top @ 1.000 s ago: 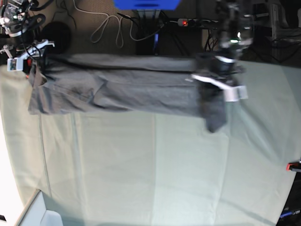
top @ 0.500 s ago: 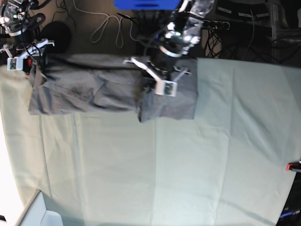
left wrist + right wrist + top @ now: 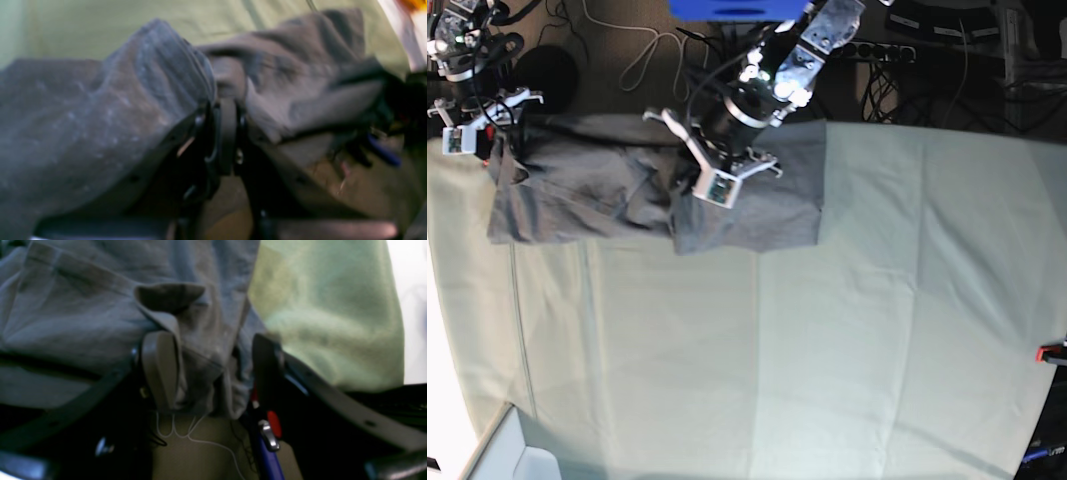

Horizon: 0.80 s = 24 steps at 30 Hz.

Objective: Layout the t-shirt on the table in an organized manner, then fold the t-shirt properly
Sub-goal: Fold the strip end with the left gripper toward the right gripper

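The grey t-shirt (image 3: 577, 195) lies as a long band along the far edge of the table (image 3: 827, 350). Its right end is doubled back over the middle. My left gripper (image 3: 689, 165) hovers above that doubled part, shut on a fold of the t-shirt (image 3: 100, 116); in the left wrist view the gripper (image 3: 227, 110) has its pads pressed together with cloth draped over both sides. My right gripper (image 3: 489, 125) is at the shirt's far left corner. The right wrist view shows this gripper (image 3: 213, 370) open, with bunched t-shirt (image 3: 83, 316) fabric lying between the spread fingers.
Pale green cloth (image 3: 317, 306) covers the table. A red clamp (image 3: 1052, 352) sits at the right edge and a white box (image 3: 512, 450) at the near left corner. Cables (image 3: 657, 55) and a power strip lie on the floor beyond the far edge.
My left gripper has swept left along the far edge, carrying the shirt's right end with it and laying it over the middle. The right gripper has stayed in place.
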Each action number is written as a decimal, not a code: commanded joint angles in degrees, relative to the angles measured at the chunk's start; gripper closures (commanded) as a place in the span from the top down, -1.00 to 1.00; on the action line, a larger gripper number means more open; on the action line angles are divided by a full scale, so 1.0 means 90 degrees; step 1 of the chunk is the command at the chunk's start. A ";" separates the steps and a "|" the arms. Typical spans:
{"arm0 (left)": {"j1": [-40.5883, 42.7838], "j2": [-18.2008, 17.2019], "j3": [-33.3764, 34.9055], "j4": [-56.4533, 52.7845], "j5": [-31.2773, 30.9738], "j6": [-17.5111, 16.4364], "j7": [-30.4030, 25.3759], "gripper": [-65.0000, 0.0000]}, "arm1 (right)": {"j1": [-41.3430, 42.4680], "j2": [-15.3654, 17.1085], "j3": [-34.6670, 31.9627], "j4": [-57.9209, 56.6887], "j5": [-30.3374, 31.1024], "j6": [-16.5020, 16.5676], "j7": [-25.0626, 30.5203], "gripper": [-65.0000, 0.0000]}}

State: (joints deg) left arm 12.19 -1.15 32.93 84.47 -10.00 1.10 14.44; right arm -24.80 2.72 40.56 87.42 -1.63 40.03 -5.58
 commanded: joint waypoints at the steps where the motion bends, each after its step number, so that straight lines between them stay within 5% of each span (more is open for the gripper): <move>1: -0.0108 0.0015 0.0166 0.0104 -0.0007 -0.0049 -0.0144 -1.00 | -0.0024 0.0064 0.0031 0.0099 0.0088 -0.0003 0.0147 0.12; 9: -0.0333 -0.0043 0.0449 -0.0423 -0.0066 -0.0079 -0.0095 -0.98 | -0.0014 0.0083 0.0021 0.0099 0.0088 -0.0003 0.0147 0.12; 17: -0.0323 -0.0053 0.0449 -0.0413 -0.0056 -0.0079 -0.0105 -0.01 | 0.0172 0.0074 0.0051 0.0099 0.0088 -0.0003 0.0137 0.12; 24: -0.0314 -0.0141 0.0390 0.0007 -0.0066 -0.0049 -0.0124 0.02 | 0.0211 0.0064 0.0021 0.0236 0.0088 -0.0003 0.0078 0.12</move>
State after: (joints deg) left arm 9.67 -2.90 36.47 83.18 -10.50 0.91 14.85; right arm -23.03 2.70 40.56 88.40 -1.65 40.03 -6.09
